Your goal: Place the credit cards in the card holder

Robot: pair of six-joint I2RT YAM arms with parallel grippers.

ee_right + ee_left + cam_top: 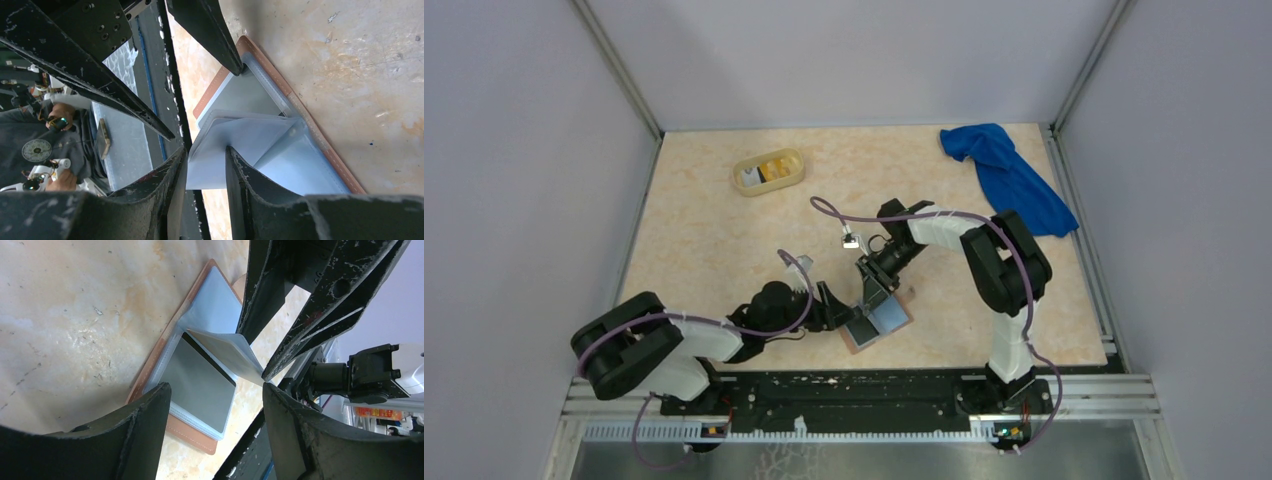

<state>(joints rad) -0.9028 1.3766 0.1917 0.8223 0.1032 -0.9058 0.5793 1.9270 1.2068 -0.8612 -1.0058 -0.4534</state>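
Observation:
The card holder lies open near the table's front edge, tan outside with grey-blue sleeves. In the left wrist view the card holder has a grey card inside one sleeve. My right gripper is closing on a raised sleeve leaf; that leaf also shows in the left wrist view. My left gripper is open and empty, straddling the holder's near half, one fingertip at its edge. More credit cards lie in the tray.
A pale yellow oval tray stands at the back left. A blue cloth lies at the back right. The black rail runs just in front of the card holder. Walls enclose the table on three sides.

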